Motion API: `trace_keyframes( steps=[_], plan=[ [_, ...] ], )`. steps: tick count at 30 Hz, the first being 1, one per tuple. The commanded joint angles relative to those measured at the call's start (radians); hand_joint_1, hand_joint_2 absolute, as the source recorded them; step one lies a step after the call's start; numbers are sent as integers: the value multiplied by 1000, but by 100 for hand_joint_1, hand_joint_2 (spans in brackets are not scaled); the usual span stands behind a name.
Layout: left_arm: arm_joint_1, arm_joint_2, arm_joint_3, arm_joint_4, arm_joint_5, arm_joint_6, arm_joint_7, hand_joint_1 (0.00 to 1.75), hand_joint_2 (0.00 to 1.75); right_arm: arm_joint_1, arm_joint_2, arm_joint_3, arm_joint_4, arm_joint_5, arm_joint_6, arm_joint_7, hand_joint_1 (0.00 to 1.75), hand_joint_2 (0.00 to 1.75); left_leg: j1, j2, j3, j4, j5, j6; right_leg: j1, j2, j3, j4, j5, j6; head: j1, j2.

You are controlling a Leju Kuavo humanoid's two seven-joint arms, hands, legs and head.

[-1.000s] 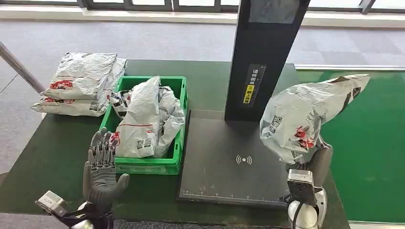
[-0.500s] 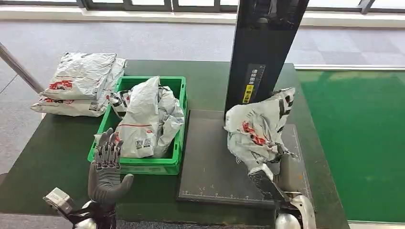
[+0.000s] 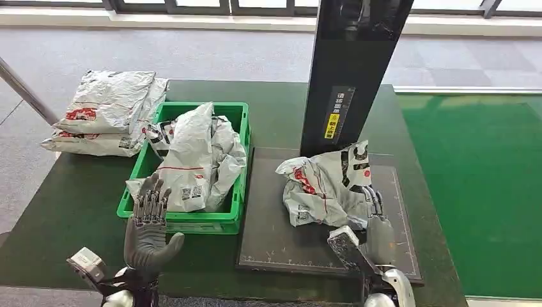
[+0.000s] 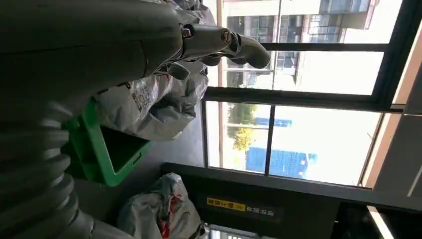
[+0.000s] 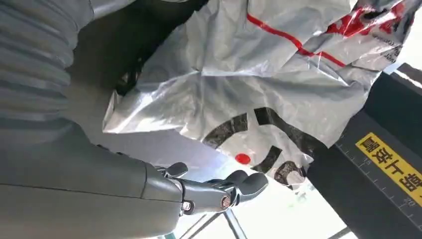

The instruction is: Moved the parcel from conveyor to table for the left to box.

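Observation:
The grey plastic parcel (image 3: 323, 185) with red and black print lies crumpled on the dark scanner mat (image 3: 281, 240), just in front of the black column (image 3: 348, 77). My right hand (image 3: 377, 224) stands at the parcel's near right edge, fingers pointing forward against it and thumb clear. In the right wrist view the parcel (image 5: 259, 74) hangs over the palm of that hand (image 5: 89, 194), with a gap between it and the thumb. My left hand (image 3: 148, 224) is raised with fingers apart and empty, at the front wall of the green crate (image 3: 192, 222). The left wrist view shows that hand (image 4: 124, 35) and the crate (image 4: 99, 149).
The green crate holds several grey parcels (image 3: 195, 157). A stack of similar parcels (image 3: 108, 109) lies at the table's far left. The green conveyor (image 3: 492, 192) runs along the right. The table (image 3: 77, 204) has bare room on the near left.
My right hand swung the parcel left from over the conveyor and lowered it onto the scanner mat. My left hand barely moved, staying by the crate.

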Motion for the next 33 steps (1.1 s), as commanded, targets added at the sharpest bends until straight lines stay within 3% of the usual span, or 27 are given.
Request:
trace_keyframes(
  steps=[1, 4, 8, 10, 11, 13, 15, 19, 23, 24, 28, 30, 33],
  plan=[
    [-57, 26, -38, 81, -11, 9, 4, 0, 0, 33, -26, 39, -44, -177, 97, -146, 0, 175, 0, -2, 2, -2, 1, 0, 1, -3, 3, -2, 0, -1, 0, 0],
    [-44, 27, -61, 57, -41, 22, 4, 0, 0, 33, -36, 71, -46, -225, 145, -219, 0, 175, 0, -1, 2, -2, 0, 0, 1, -1, 3, -2, 0, -1, 0, 0],
    [-40, 23, -65, 53, -44, 24, 4, 0, 0, 33, -34, 73, -49, -224, 144, -218, 0, 175, 1, 0, 2, -1, 0, 0, 1, 0, 2, -2, 0, -1, 0, 0],
    [-28, 27, -98, 5, -83, 52, 4, 0, 0, 40, -47, 101, -67, -281, 219, -280, 0, 175, 1, 0, 4, -4, 0, 0, 1, 0, 5, -4, 1, -1, 0, 0],
    [-21, 38, -151, -16, -154, 89, 4, 0, 0, 43, -61, 131, -80, -353, 324, -339, 0, 175, 0, 0, 1, 0, 0, 0, 1, 0, 1, -1, 0, 0, 0, 0],
    [-23, 25, -221, -29, -246, 171, 28, 0, 0, 51, -67, 159, -111, -386, 377, -374, 0, 175, 1, -1, 1, 0, -1, 0, 1, -1, 2, -1, -1, -1, 0, 0],
    [-59, 22, -310, -11, -340, 331, 167, 0, 0, 52, -116, 239, -204, -534, 430, -374, 0, 175, 0, -3, 0, 0, 0, 0, 1, -3, 2, -1, -1, 0, 0, 0],
    [-220, 44, -468, 125, -536, 522, 285, 0, 0, -4, -134, 258, -334, -775, 588, -374, 0, 175, 0, -5, -2, 1, 1, 1, 0, -6, 0, 0, 0, 0, 0, 0],
    [-435, 42, -565, 350, -687, 599, 334, 0, 0, -36, 5, 56, -431, -880, 743, -374, 0, 175, -1, -9, -3, 1, 3, 1, -1, -9, -2, 1, 1, 1, 0, 0],
    [-435, 42, -565, 350, -687, 599, 334, 0, 0, -36, 5, 56, -431, -880, 743, -374, 0, 175, -1, -13, -4, 1, 5, 1, -1, -14, -1, 0, 1, 1, 0, 0],
    [-486, 38, -585, 432, -713, 609, 331, 0, 0, -49, 30, -1, -428, -890, 773, -374, 0, 175, -1, -3, 0, 0, 3, 2, -1, -4, 1, -1, 4, 2, 0, 0],
    [-556, 29, -624, 532, -761, 624, 321, 0, 0, -70, 57, -39, -417, -861, 749, -374, 0, 175, -1, -4, 1, 0, 4, 1, -1, -5, 2, -1, 5, 2, 0, 0],
    [-734, -28, -716, 804, -860, 688, 320, 0, 0, -96, 36, 5, -363, -804, 665, -374, 0, 175, 0, -7, -1, 1, 5, 2, 0, -7, 2, -1, 5, 2, 0, 0]
  ],
)
